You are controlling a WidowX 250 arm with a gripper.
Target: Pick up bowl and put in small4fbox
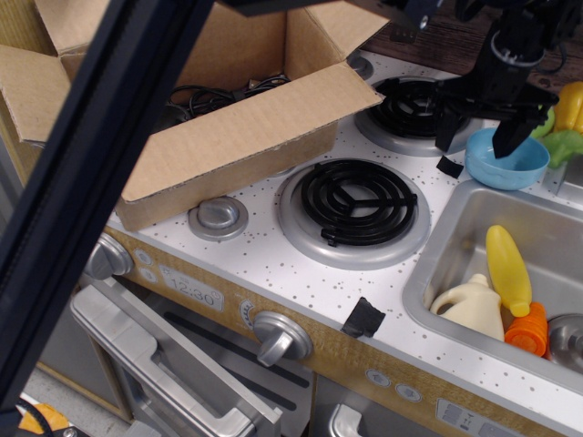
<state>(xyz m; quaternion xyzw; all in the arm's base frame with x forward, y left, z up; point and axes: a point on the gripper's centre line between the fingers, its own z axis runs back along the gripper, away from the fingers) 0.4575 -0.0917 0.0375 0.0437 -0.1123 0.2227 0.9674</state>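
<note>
Nearest me, along the front edge of the toy stove counter [273, 264], I see the oven knobs [278, 335] and a scrap of black tape [363, 317], none of it in my way. At the right edge the steel sink [437, 264] holds a yellow toy, a cream jug and an orange piece, all clear of my work. Further back, towards the right rear corner, the bowl [507, 164] sits upright on the counter just beside the rear burner [410, 107]. My gripper [478, 137] hangs over it with the jaws spread: one finger stands outside the bowl's left wall and the other is still above the bowl's opening, so I judge I am set to pinch that wall. I cannot tell whether either finger touches it. At the far left the small4fbox [232, 137] stands with its flaps folded out, mouth open to receive the bowl, with some black cables lying inside.
</note>
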